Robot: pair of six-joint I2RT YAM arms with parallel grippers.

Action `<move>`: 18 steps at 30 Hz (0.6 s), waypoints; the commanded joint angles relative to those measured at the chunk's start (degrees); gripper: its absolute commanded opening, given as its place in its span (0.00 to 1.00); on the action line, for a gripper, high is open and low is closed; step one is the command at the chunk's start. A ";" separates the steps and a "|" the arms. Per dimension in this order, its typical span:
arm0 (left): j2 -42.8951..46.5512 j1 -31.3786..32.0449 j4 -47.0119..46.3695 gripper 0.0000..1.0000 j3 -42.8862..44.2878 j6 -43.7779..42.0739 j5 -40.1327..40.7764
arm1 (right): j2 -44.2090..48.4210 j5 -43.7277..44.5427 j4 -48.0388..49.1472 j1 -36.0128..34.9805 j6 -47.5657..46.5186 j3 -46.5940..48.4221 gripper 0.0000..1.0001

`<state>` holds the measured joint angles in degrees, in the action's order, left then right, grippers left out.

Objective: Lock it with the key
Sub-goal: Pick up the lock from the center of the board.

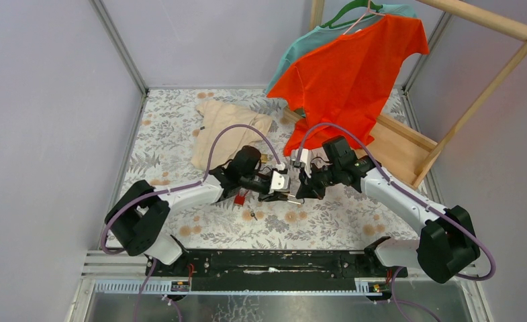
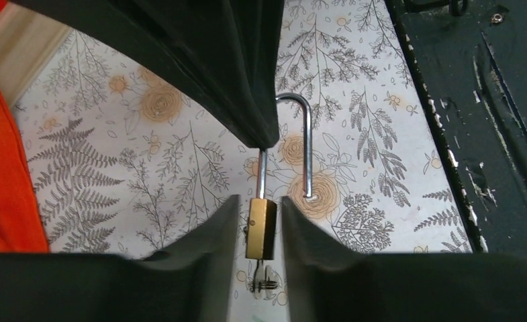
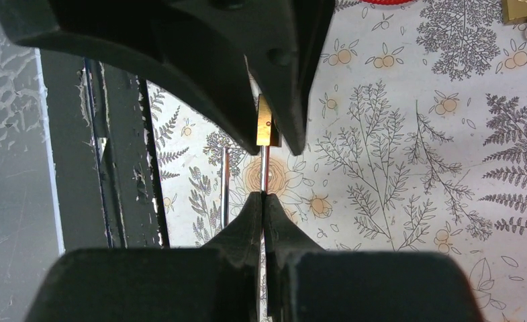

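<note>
We see the brass padlock (image 2: 261,228) over the flowered counter (image 1: 327,221) near its middle, between the two arms. The left pincer (image 2: 260,208) stands narrow, one finger on each side of the lock's body; we cannot tell whether the pads press it. The right pincer (image 3: 263,201) is pinched tight on one leg of the shackle (image 2: 307,147), whose hooked free end hangs clear of the body. A small metal ring (image 2: 266,282) shows just below the body. An orange shirt (image 1: 354,74) hangs at the back, a little right of the middle.
</note>
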<state>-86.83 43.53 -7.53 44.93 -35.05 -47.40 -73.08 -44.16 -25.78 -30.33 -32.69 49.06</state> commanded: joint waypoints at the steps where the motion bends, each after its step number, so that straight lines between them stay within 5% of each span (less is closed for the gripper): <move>1: -0.02 0.42 -1.69 0.30 2.11 -0.83 0.65 | 1.91 -1.69 2.03 -0.35 0.10 -0.20 0.00; 12: 1.71 0.42 6.50 0.00 3.38 -5.03 1.78 | 2.23 -1.43 2.73 -0.35 0.64 0.15 0.00; 18: 4.60 0.34 7.83 0.00 3.19 -6.20 3.65 | 0.70 -1.14 1.03 -0.30 3.25 1.86 0.38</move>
<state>-85.36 43.75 -1.23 47.03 -39.13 -45.43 -72.99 -44.23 -24.67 -30.33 -31.38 48.58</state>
